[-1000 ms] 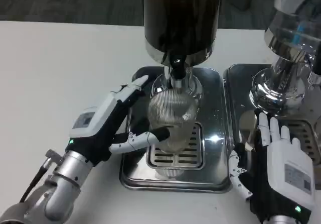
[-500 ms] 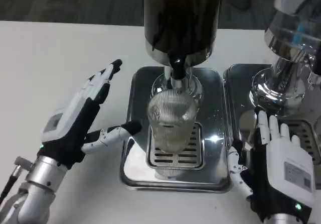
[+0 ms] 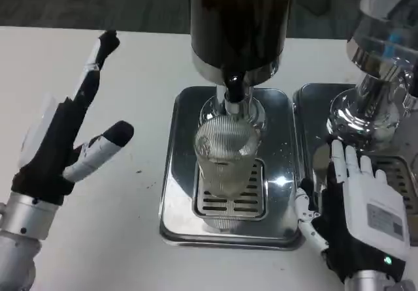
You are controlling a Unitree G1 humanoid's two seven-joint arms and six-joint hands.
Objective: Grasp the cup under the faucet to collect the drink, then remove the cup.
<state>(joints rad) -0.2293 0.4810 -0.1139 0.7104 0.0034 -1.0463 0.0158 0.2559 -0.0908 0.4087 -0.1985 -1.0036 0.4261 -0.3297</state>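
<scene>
Head view: on the far left I see my left hand (image 3: pixel 62 134) up above the white table (image 3: pixel 130 56). Its fingers are spread wide apart and it holds nothing. The long fingers point up and away from me, and the thumb sticks out to the right toward the tray. The hand is well apart from the cup.

Next, in the middle, sits a shiny metal tray (image 3: pixel 176 193) on the table. It has a grille with slots (image 3: pixel 225 203) in it. The cup (image 3: pixel 225 157) stands upright on that grille. It is a clear cup with fine ribs down its side. It is right under the faucet (image 3: pixel 234 98), which comes down from the big dark drink tank (image 3: pixel 238 23) above it. I cannot tell how much drink is in the cup. Nothing is touching the cup.

To the right of the tray is my right hand (image 3: pixel 356 216). Its white back faces up at me. Its fingers are stretched out close side by side, pointing away from me, and it holds nothing. It rests low near the gap between the two trays.

On the far right there is a second tray (image 3: pixel 307 108), with a second shiny machine (image 3: pixel 379 69) standing on it.
</scene>
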